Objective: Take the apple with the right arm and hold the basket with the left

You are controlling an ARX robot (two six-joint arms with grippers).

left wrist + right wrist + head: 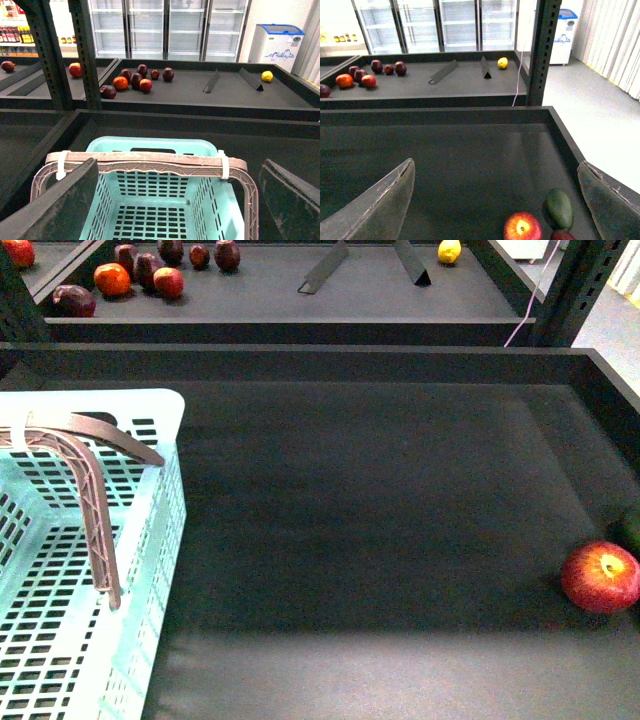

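Note:
The red apple (600, 577) with a yellow patch at its stem lies on the dark tray at the right edge of the front view. It also shows in the right wrist view (522, 227), between my open right gripper's (500, 200) fingers, below them. The pale turquoise basket (70, 570) with grey-brown handles (95, 500) stands at the front left. In the left wrist view the basket (150, 210) lies under my open left gripper (177, 200), whose fingers straddle the handles (145, 161) without touching. Neither arm shows in the front view.
A green avocado (559, 209) and a dark red fruit (563, 235) lie beside the apple near the tray's right wall (565, 140). The far shelf holds a group of small fruits (150, 272), a lemon (449, 251) and two dividers (325, 268).

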